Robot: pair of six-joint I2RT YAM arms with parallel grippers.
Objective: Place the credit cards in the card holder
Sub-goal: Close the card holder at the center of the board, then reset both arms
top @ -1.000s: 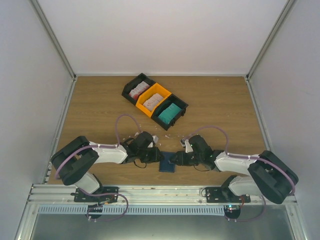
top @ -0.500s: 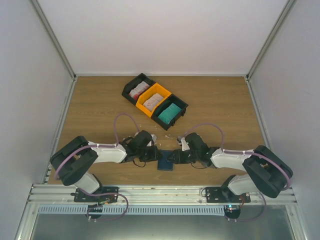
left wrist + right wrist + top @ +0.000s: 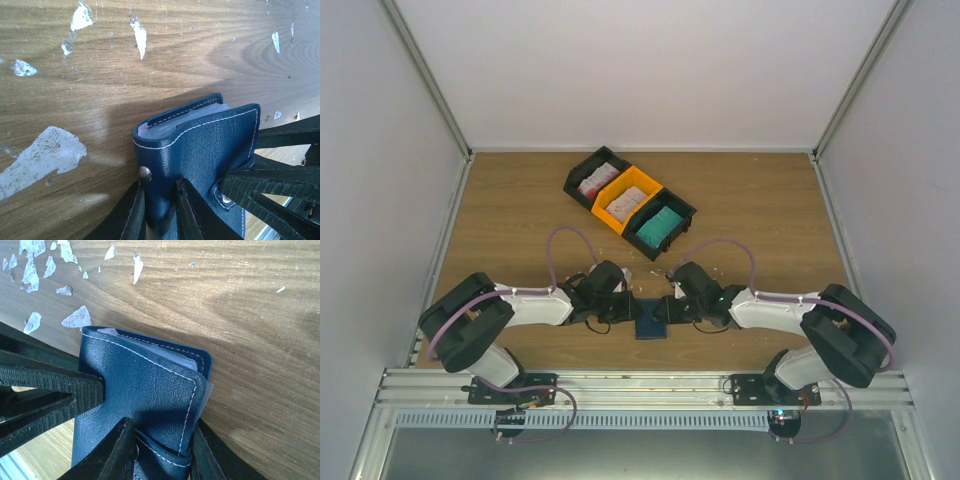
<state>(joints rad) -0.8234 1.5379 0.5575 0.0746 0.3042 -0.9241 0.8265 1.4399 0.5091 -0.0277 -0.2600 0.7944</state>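
looking at the top view first: card holder lies on the table near the front edge, between the two arms. left gripper is on its left side, right gripper on its right side, both touching it. credit cards sit in the row of three bins further back, well apart from the holder: teal stack in the nearest black bin, pale stacks in the orange and far black ones.

left wrist view: left gripper has its jaws nearly together, pinching a blue flap of the card holder just beside the metal snap. the holder lies flat, slightly splayed, pale inner leaves showing at the top; i can't tell if any are cards. the right arm's black fingers press on its far side. white flecks are scattered on the wood.

right wrist view: right gripper is partly closed and clamped across the lower corner of the card holder, one finger on each side. the left arm's fingers bear on the cover from the left.
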